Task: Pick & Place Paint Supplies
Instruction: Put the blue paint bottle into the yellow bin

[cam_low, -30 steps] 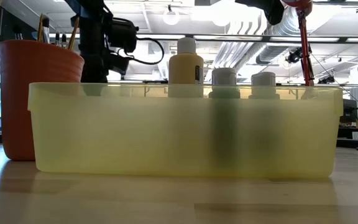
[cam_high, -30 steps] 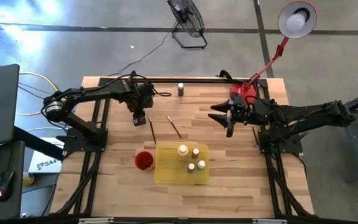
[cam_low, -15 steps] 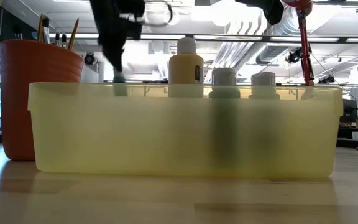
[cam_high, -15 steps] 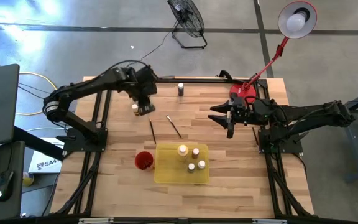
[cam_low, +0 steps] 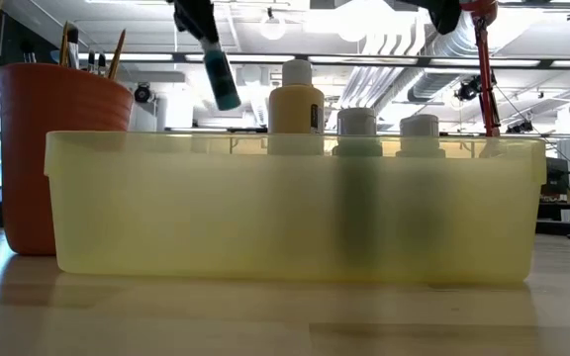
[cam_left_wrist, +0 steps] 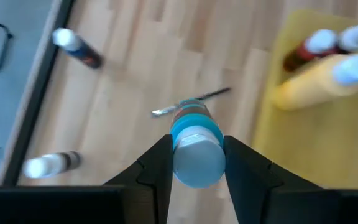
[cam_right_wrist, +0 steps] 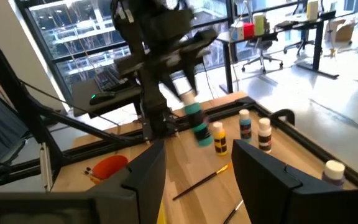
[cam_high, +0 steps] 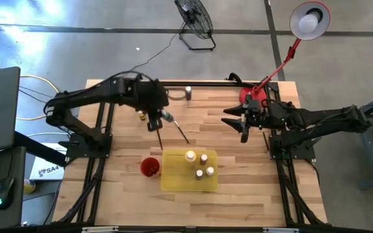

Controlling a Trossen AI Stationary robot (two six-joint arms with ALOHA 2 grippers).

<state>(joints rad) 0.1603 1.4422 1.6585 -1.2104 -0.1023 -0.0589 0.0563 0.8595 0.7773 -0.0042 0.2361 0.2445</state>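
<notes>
The left gripper (cam_high: 159,119) hangs above the table (cam_high: 225,155), its two fingers (cam_left_wrist: 156,171) pinching a small teal paint bottle (cam_left_wrist: 196,146) by the cap end, so the bottle tilts out and down past the fingertips. In the low view the same bottle (cam_low: 220,77) slants in the air above the rim of the yellow tray (cam_low: 295,208). On the wood below and just beyond the held bottle lie two thin paintbrushes (cam_high: 182,132), one straight under it in the left wrist view (cam_left_wrist: 191,101). The tray (cam_high: 173,178) sits nearer the table's front edge than the gripper, with four capped bottles (cam_high: 190,156) standing in it, the largest a yellowish one (cam_low: 296,97). Beside the tray stands a red cup (cam_high: 149,166) holding brushes. Behind the gripper, another bottle (cam_high: 140,115) rests on the table, and one more (cam_high: 188,92) stands near the far edge. The right gripper (cam_high: 243,126) waits well apart over the right side of the table, fingers (cam_right_wrist: 143,171) spread and holding nothing.
</notes>
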